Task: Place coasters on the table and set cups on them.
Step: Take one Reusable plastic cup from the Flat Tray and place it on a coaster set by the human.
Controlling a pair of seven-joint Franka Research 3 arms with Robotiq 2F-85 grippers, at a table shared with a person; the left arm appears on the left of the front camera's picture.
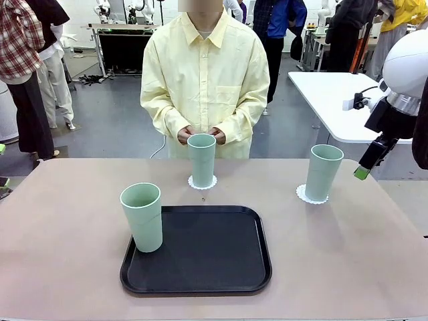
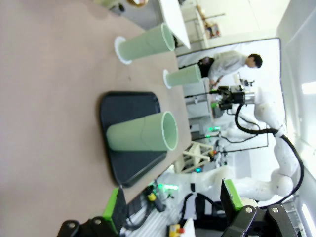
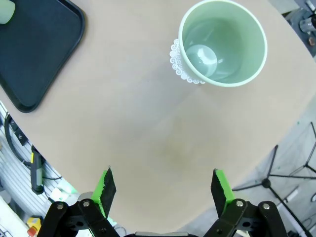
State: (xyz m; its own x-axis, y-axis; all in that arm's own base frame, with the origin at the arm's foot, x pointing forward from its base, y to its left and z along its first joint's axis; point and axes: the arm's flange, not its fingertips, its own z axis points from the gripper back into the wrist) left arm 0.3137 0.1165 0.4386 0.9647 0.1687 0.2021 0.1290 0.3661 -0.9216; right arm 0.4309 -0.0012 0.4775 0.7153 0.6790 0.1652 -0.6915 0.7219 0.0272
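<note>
Beige bench [image 1: 67,200]: one setting unfinished.
Wide and empty, the left claw [image 2: 172,187] faces the left cup [image 1: 142,217] on the black tray [image 1: 200,249]; middle cup [image 1: 201,159] and right cup [image 1: 324,172] stand on coasters [image 1: 311,196]; right claw [image 3: 162,174] wide, empty. Likely: lay a coaster first, then carry the cup upright.

A smooth grey floor [image 1: 114,127] is stretching back under bright, even light. A white table [image 1: 331,100] is standing at the right, well apart from a dark-fronted workbench [image 1: 124,48] at the far left — dark cables [image 1: 90,79] are lying on the floor beside it. Bystanders [image 1: 27,73] are standing along the edges — one is wearing a checked shirt, another blue.
</note>
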